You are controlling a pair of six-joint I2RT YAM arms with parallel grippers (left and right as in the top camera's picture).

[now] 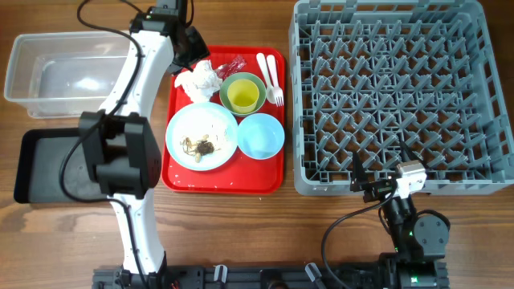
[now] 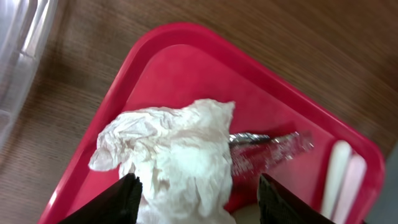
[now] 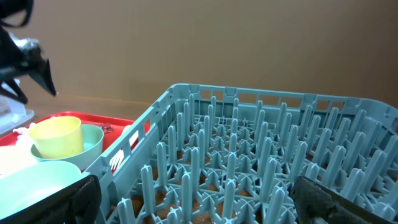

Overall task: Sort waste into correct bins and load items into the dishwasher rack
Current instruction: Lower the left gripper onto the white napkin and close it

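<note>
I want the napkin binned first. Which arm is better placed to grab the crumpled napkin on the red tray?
Left. The left gripper is right at the napkin, above it with jaws apart. The right gripper is open but far off, at the dishwasher rack's near edge.

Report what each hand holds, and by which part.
Nothing is held yet. The left hand is above the crumpled napkin, its jaws open; the right hand is open and empty.

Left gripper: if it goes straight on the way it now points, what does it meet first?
The left gripper would likely meet the crumpled white napkin, right ahead of its open jaws on the red tray; the gap is unclear.
</note>
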